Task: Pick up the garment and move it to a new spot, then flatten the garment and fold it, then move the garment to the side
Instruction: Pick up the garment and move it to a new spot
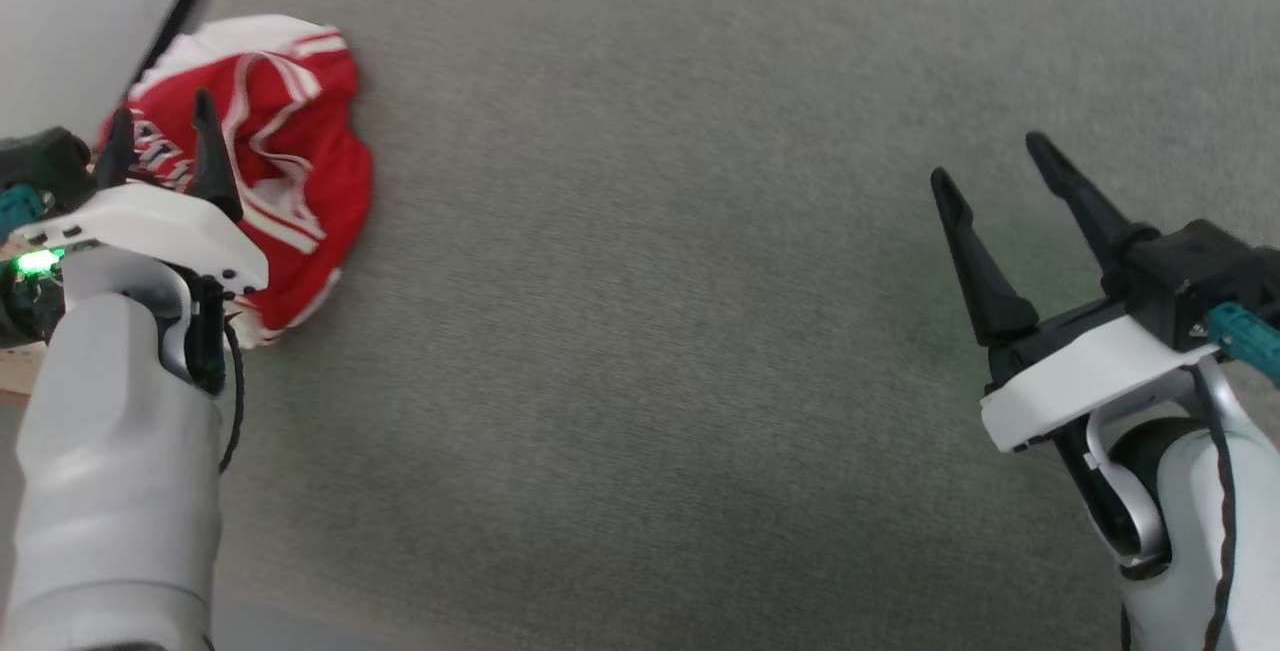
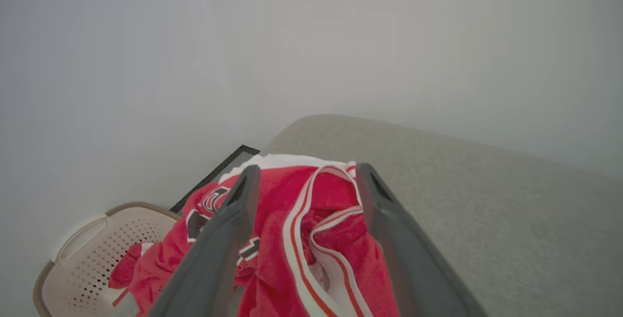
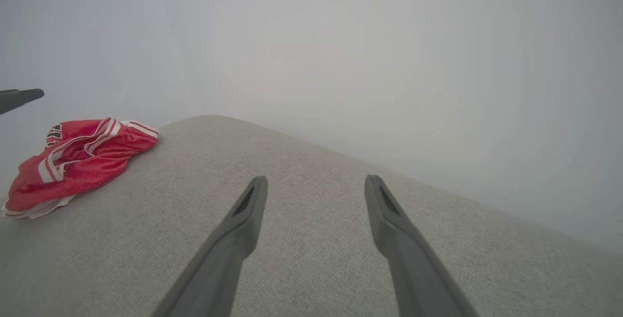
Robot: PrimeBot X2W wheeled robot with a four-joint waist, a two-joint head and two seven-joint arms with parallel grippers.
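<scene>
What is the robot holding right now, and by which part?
Nothing. The left gripper is open over the crumpled jersey, not closed on it; the right gripper is open too, away from it.

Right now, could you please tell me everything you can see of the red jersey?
The red jersey lies crumpled in a heap near the far left edge of the grey fabric surface. It looks like shiny mesh, with white-and-red striped trim, black white-outlined lettering partly hidden in folds, and white lining showing at its edges. The open left gripper hovers over it; contact cannot be told.
</scene>
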